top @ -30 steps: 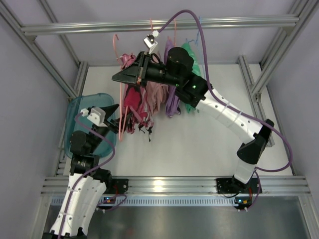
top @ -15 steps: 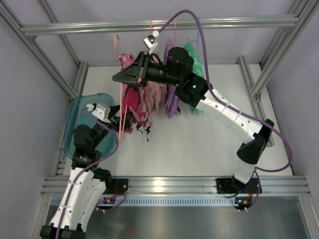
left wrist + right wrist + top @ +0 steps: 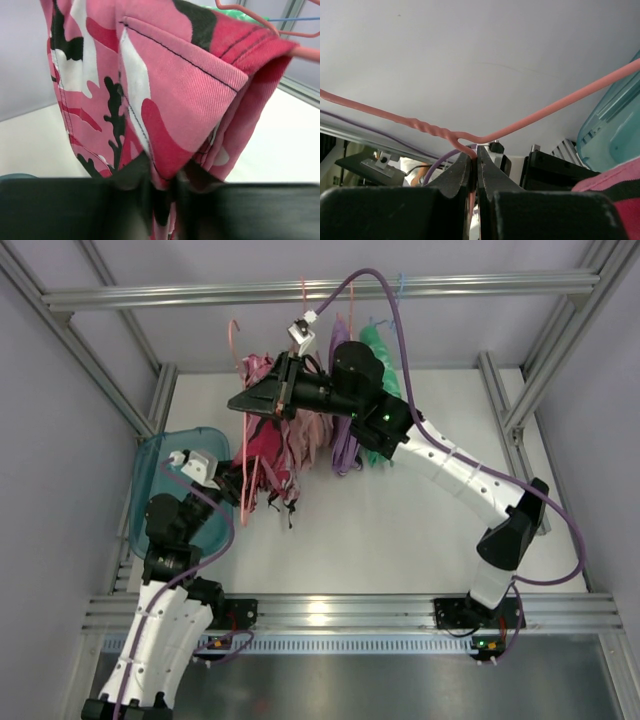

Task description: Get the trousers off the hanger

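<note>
One pair of trousers (image 3: 165,95) hangs folded over the hanger (image 3: 545,112), above the table (image 3: 400,530).

Right gripper (image 3: 475,167): jaws together on the hanger wire just under the twisted neck, holding it aloft.

Left gripper (image 3: 161,200): jaws narrow, with the lower fold of the trousers pinched between them. This view is blurred.

Step, as judged: grip taken, pull-off due. The next move calls for a steady draw down and toward the left base while the right holds firm.

Room: open table on the near side. The bin (image 3: 160,455) is just to the left. The pink garment (image 3: 312,435) hangs close on the right and could snag.
</note>
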You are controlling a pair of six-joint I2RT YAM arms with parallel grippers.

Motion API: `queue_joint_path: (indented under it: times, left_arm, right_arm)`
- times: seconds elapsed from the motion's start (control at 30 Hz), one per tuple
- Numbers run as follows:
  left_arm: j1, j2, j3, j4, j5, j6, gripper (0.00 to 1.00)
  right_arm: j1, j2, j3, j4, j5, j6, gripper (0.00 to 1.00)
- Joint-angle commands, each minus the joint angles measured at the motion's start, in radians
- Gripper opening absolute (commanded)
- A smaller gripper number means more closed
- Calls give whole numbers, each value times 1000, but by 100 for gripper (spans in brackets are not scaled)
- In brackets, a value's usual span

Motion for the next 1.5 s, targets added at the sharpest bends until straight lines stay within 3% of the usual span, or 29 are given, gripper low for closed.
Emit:
queue_joint_path:
  times: [0.0,0.1,0.4,0.77,1.47]
  left_arm:
    - [-1,-11,69,48,-23,-28,15]
    - [-1,0,99,44,-52,-66,0]
    - [1,58,272,5,-119,-229,0]
    - [1,163,634,-51,-179,-440,0]
    - [2,380,1308,-169,-395,-447,0]
  right_arm:
    - [-10,-100,8,173,-18,-42,0]
    - [-11,-105,-6,175,-23,-56,0]
    - [-18,-143,-127,169,-60,-148,0]
    - [-19,-211,-379,156,-115,-273,0]
    - [-80,-260,-623,75,-138,-447,0]
